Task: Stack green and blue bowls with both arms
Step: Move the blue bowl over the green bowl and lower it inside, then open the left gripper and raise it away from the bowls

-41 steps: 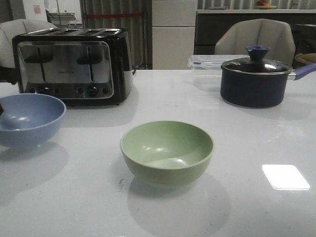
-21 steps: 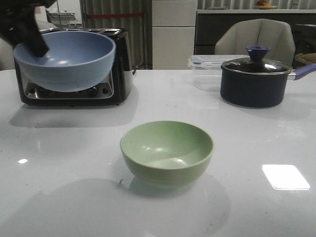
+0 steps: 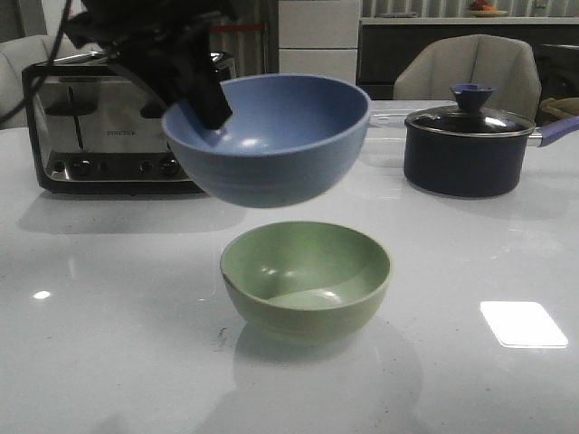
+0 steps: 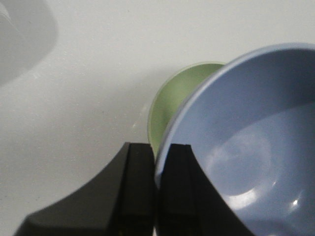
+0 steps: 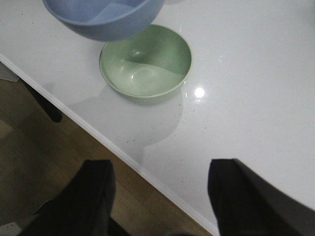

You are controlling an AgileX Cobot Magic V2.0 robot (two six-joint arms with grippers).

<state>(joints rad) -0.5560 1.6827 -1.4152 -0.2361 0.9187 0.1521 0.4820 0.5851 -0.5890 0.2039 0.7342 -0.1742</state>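
The green bowl (image 3: 306, 278) stands upright on the white table, front centre. My left gripper (image 3: 206, 110) is shut on the left rim of the blue bowl (image 3: 271, 136) and holds it in the air just above and slightly behind the green bowl. In the left wrist view the gripper (image 4: 156, 164) pinches the blue bowl's rim (image 4: 236, 142), with the green bowl (image 4: 174, 105) partly showing beneath. In the right wrist view my right gripper (image 5: 160, 169) is open and empty over the table's front edge, apart from the green bowl (image 5: 145, 61) and the blue bowl (image 5: 101, 14).
A black and chrome toaster (image 3: 109, 127) stands at the back left. A dark lidded pot with a blue knob (image 3: 469, 145) stands at the back right, a clear plastic box (image 3: 384, 113) beside it. The table's front edge (image 5: 123, 155) runs close to my right gripper.
My left gripper has lifted the blue bowl from the table's left side and carried it right, from in front of the toaster to above the green bowl. The green bowl has not moved.
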